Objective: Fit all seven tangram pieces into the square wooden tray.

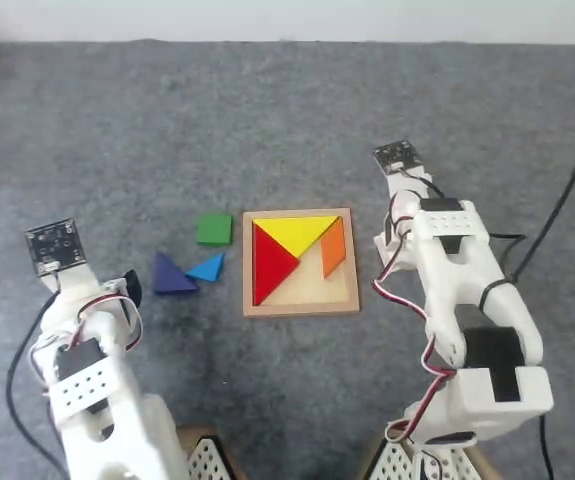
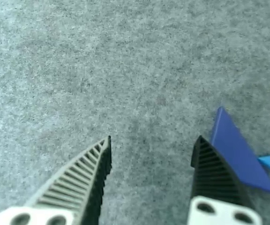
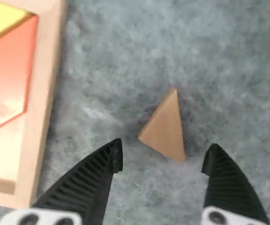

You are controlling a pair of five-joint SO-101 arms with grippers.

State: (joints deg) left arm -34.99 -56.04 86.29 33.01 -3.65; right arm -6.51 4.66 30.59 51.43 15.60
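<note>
Only three pieces [image 1: 273, 265] trayed (four loose)

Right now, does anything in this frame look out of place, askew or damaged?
Nothing damaged or spilled. The only oddity is unfinished work: the green square, dark blue triangle and light blue triangle lie loose beside the tray, and a tan triangle lies on its other side, near the right gripper.

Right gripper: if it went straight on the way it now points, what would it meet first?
Most likely the tan triangle lying on the mat, framed by the open right gripper; how far off it lies is unclear.
</note>
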